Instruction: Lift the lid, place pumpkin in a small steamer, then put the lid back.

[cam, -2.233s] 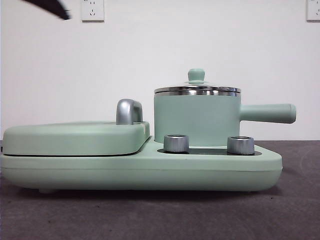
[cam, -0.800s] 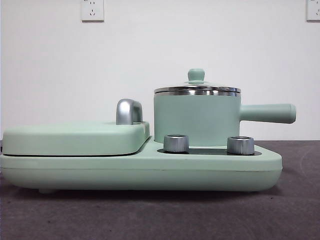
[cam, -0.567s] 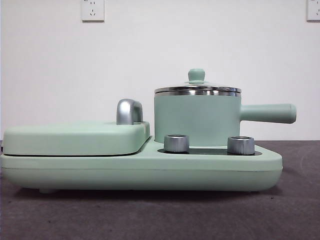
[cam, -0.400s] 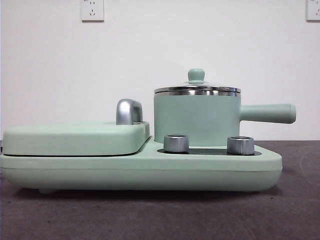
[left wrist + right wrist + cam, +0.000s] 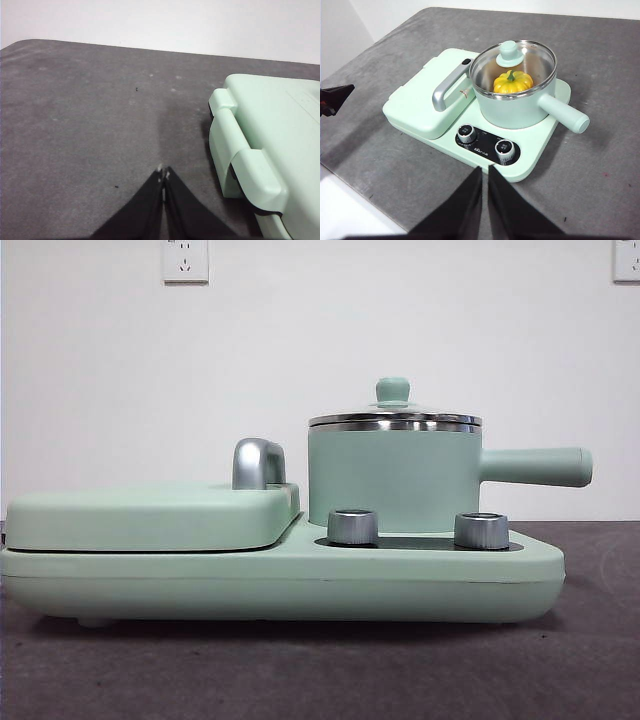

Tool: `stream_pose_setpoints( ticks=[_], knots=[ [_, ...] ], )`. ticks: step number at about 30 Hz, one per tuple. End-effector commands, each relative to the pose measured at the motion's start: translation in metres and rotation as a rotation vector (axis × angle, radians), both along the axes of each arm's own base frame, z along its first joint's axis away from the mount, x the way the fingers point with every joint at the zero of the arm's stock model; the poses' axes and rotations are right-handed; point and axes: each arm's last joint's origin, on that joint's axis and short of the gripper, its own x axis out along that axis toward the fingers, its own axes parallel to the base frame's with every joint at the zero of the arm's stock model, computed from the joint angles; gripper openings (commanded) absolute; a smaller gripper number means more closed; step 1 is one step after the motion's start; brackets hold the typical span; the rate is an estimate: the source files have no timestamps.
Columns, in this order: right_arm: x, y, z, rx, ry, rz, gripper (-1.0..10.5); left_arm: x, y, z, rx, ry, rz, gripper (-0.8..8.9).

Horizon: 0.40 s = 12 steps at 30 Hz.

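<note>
With the left gripper (image 5: 163,172) closed and empty over bare worktop (image 5: 85,125) and the right gripper (image 5: 485,172) likewise closed, the pumpkin (image 5: 513,82) sits inside the small steamer (image 5: 517,107) under the lid (image 5: 512,62), probably slick, breakable glass best lifted by its knob.

Grey table (image 5: 610,165), mint-green base (image 5: 530,167)
</note>
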Motion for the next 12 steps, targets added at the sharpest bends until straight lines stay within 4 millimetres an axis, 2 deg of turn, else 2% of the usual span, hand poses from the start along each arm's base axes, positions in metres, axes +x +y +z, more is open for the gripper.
stream_pose_setpoints(
  ticks=[1, 12],
  knots=[
    [-0.0005, -0.0002, 0.0026, 0.010, -0.013, 0.006, 0.2, 0.0008, 0.0001, -0.0070, 0.013, 0.022, 0.001, 0.06],
    [0.0023, 0.0009, 0.0011, 0.013, -0.023, -0.024, 0.2, 0.0008, 0.0001, -0.0070, 0.013, 0.022, 0.001, 0.06]
  ],
)
